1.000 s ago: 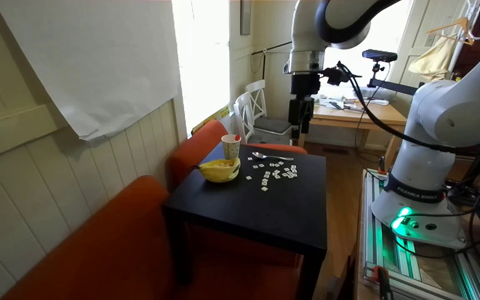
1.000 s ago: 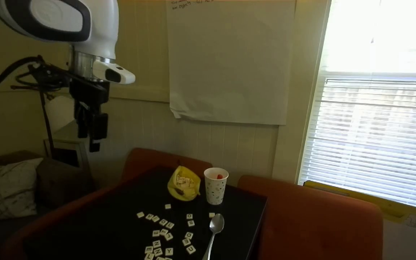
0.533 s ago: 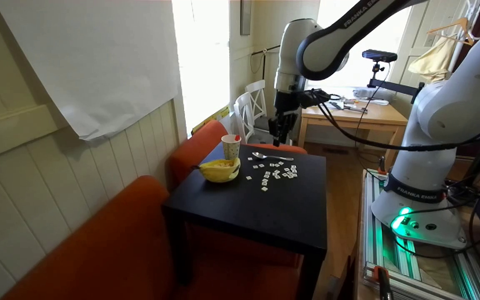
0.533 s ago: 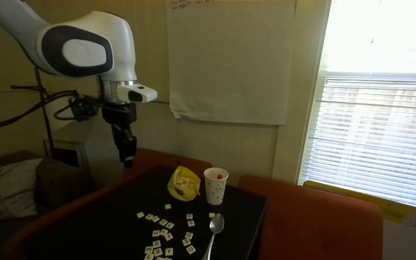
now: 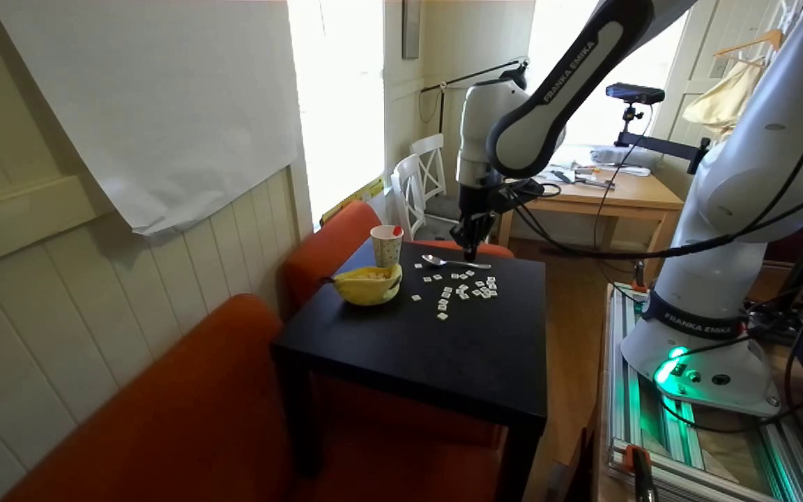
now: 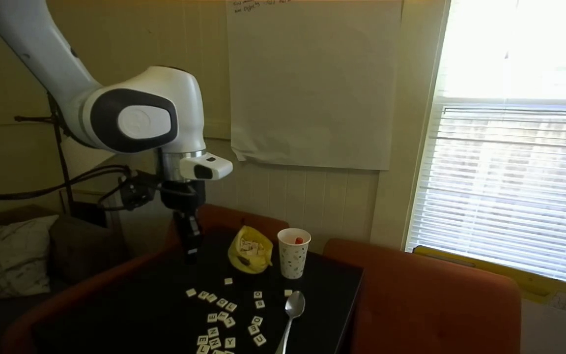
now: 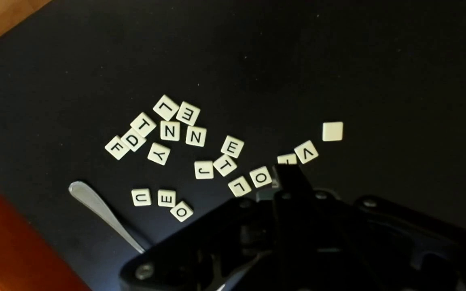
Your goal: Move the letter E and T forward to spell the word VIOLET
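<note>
I'm hovering, pincer [image 6: 191, 254] clenched, above the black worktop [image 6: 140, 305]; on it the E tile [image 7: 232, 146] and T tile [image 7: 225, 165] sit side by side. Orange seats [image 6: 420, 295] flank the worktop; beyond it, a paper sheet [image 6: 312, 88] and window [image 6: 514, 172].

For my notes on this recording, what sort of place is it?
Most likely the dining corner of a home: a small black table with orange seats beside it, and a patterned pillow off in the background.

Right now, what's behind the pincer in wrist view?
A tile between the V tile and O tile: upper part visible, most of its letter covered. Also the spoon: handle visible, rest largely covered.
</note>
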